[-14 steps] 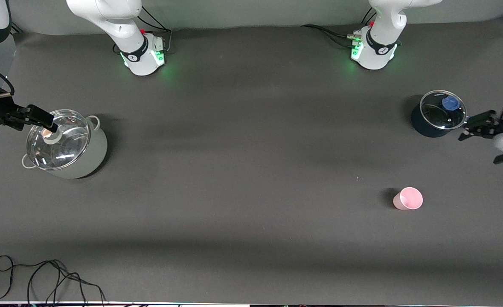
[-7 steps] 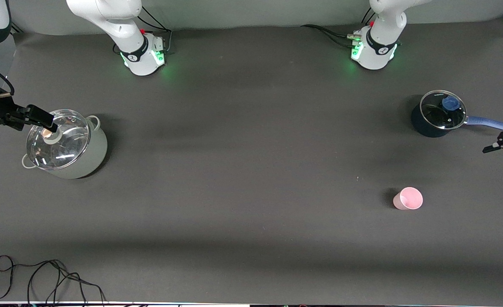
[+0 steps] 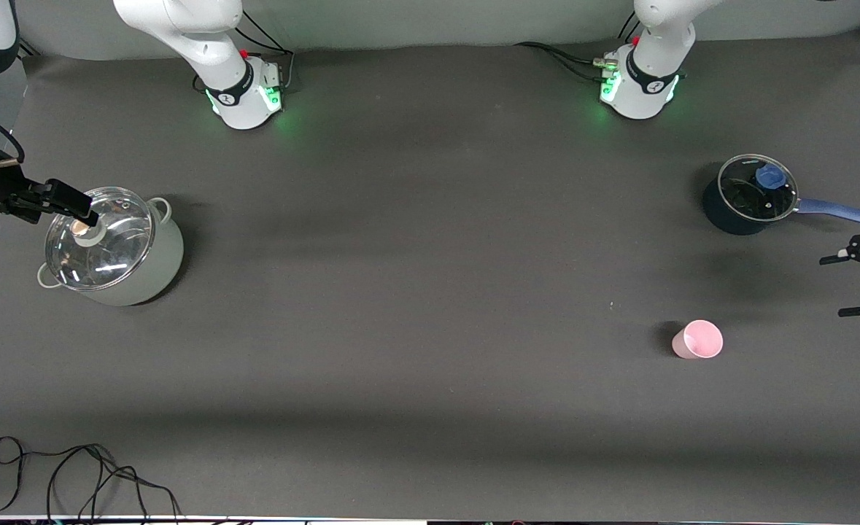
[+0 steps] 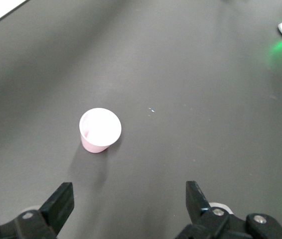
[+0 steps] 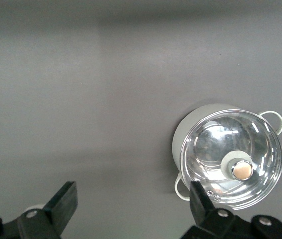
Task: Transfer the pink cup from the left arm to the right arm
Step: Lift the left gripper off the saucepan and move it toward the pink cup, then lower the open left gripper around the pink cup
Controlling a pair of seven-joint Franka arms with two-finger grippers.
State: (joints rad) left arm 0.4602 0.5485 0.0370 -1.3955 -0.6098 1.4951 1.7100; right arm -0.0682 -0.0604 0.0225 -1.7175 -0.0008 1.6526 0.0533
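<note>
Since the earlier frame, the left gripper (image 3: 858,286) has been swung off the blue saucepan (image 3: 750,195), fingers spread, empty, at the left arm's table end. Upright on the table, the pink cup (image 3: 698,340) is untouched; its hollow shows from the front and the left wrist (image 4: 100,130). Over the grey pot's lid (image 3: 100,237), the right gripper (image 3: 72,204) waits, spread per its wrist view.

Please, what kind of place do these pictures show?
Most likely a robotics lab, not a kitchen. Two fixed arms stand on a table under dark cloth. A pink cup, a grey lidded pot and a blue saucepan are set out far apart. Loose cables lie at the table's edge.
</note>
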